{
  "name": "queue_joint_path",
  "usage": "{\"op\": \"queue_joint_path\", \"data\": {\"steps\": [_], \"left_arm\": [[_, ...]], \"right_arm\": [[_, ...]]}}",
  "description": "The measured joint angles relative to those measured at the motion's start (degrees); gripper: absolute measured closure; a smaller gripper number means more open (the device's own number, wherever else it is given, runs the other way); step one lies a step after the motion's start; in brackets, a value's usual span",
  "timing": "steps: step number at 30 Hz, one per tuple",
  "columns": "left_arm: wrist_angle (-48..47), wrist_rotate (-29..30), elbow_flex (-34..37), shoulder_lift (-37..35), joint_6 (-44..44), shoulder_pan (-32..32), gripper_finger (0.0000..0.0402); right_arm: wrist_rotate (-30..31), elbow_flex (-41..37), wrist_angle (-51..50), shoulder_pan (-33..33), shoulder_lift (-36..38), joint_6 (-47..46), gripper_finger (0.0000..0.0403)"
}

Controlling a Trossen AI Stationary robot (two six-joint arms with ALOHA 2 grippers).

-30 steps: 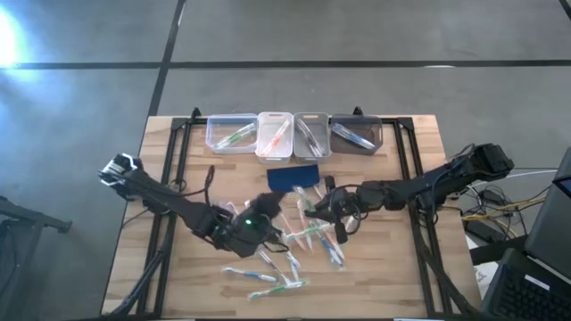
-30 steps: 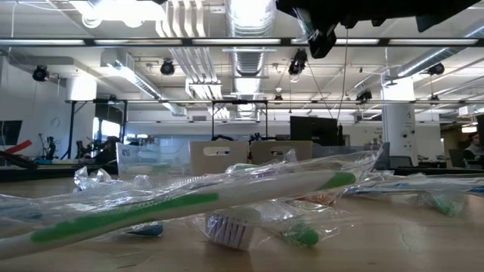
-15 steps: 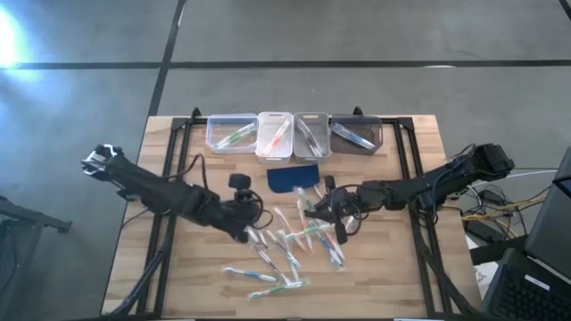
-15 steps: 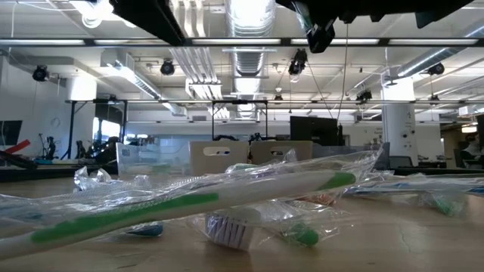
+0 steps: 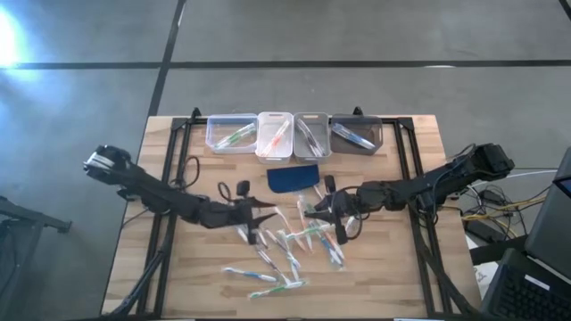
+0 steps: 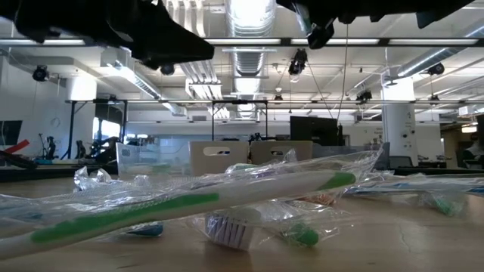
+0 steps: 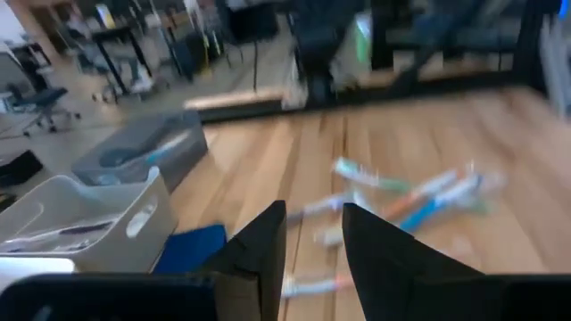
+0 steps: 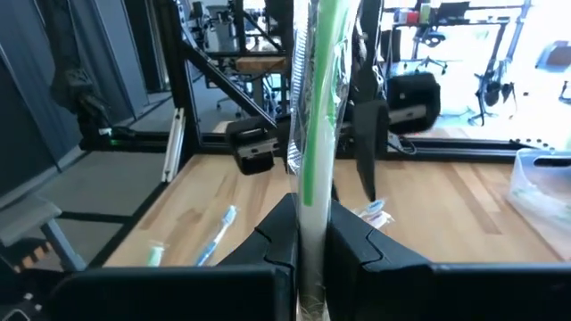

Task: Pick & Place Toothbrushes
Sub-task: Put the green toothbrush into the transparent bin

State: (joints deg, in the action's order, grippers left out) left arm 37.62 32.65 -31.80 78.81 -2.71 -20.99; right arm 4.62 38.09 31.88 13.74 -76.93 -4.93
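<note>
Green-striped, plastic-wrapped toothbrush (image 8: 314,134) stands pinched in the right end effector (image 8: 310,234); left end effector (image 7: 312,234) spread.

An open-plan robotics lab or workshop: exposed ceiling ducts (image 6: 246,30) and strip lights at twelve o'clock, monitors (image 6: 314,130) on desks at one o'clock, office chairs (image 7: 40,102), polished concrete floor (image 5: 357,31) around the wooden workbench (image 5: 161,178).
</note>
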Motion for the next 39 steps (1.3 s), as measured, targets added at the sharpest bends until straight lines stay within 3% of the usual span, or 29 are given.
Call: {"op": "queue_joint_path", "data": {"steps": [5, 8, 15, 21, 26, 32, 39], "left_arm": [[22.87, -1.87, 8.11, 2.43, -0.19, 2.01, 0.0284], [28.93, -2.57, 8.73, 3.66, -0.93, 4.21, 0.0284], [27.13, -15.03, 1.67, 4.98, -3.62, 8.92, 0.0284], [20.15, -20.9, -5.22, 4.81, -6.83, 9.27, 0.0284], [11.56, -21.6, -9.85, 4.81, -9.46, 9.31, 0.0265], [11.25, -21.57, -11.75, 4.79, -10.28, 9.33, 0.0218], [11.42, -22.45, -13.5, 6.19, -11.14, 9.33, 0.0207]], "right_arm": [[0.02, -0.02, 0.28, -0.02, 0.02, 3.38, 0.0381], [0.08, -0.02, 0.25, -0.09, 0.02, 4.72, 0.0381], [3.5, -0.04, 0.07, -0.07, 0.02, 6.48, 0.0381], [7.22, -0.04, 0.02, -0.07, 0.75, 7.15, 0.0381], [7.52, -0.06, -0.35, -0.02, 2.35, 7.98, 0.0381], [7.54, -0.17, -2.57, 0.0, 4.8, 7.98, 0.0381], [7.54, -0.17, -2.58, 0.0, 5.2, 8.32, 0.0381]]}}
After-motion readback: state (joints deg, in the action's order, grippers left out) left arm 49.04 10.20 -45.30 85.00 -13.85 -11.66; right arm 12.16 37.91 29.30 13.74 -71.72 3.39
